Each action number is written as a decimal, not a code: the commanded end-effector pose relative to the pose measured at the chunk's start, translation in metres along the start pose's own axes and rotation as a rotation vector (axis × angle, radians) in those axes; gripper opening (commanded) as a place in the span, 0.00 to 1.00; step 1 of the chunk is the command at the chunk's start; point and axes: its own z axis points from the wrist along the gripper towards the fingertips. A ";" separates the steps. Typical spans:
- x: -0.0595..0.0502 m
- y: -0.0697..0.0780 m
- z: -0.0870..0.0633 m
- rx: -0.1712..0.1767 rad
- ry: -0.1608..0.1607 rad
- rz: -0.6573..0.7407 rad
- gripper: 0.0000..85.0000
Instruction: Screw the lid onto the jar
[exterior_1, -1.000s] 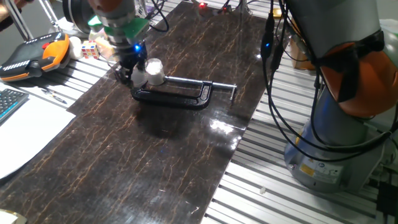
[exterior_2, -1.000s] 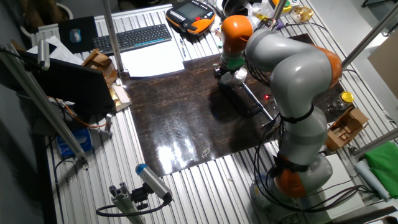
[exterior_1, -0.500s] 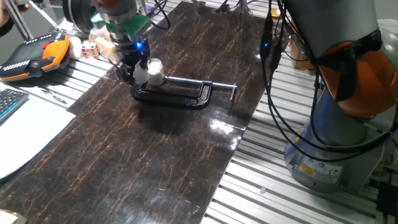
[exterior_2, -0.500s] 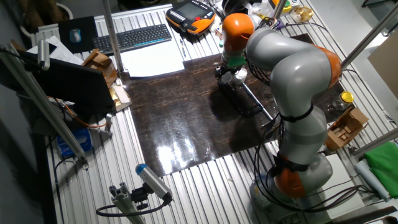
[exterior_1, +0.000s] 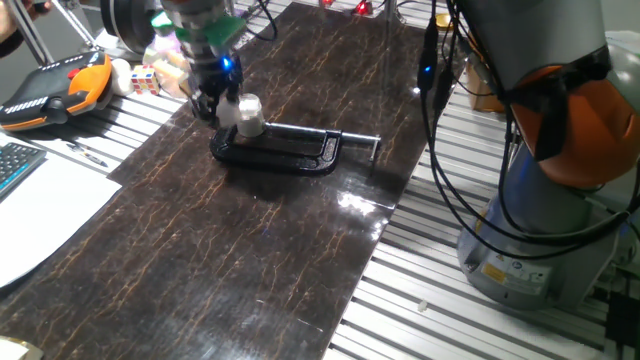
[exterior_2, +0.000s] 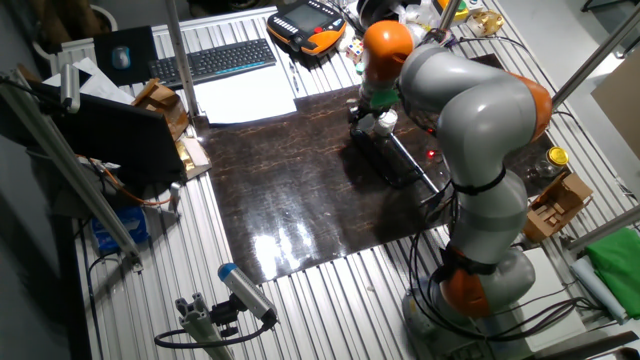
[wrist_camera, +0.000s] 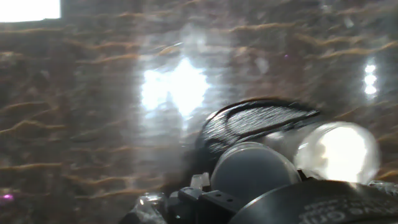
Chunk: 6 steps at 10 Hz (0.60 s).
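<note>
Shifted slightly, fingers (exterior_1: 218, 103) grip the lid (wrist_camera: 254, 169) beside the jar (exterior_1: 248, 115).

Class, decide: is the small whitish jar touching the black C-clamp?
Touching. In one fixed view the jar sits at the end of the C-clamp with no gap visible; the hand view also shows the jar against the clamp.

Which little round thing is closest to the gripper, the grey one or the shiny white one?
The flat grey round plastic lid. In the hand view it sits right by the gripper, while the shiny white little jar stands off to its side.
</note>
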 end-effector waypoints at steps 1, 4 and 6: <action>-0.003 -0.017 -0.003 0.003 -0.002 -0.001 0.59; -0.006 -0.053 0.002 -0.024 -0.018 -0.002 0.59; -0.004 -0.066 0.010 -0.032 -0.033 -0.012 0.60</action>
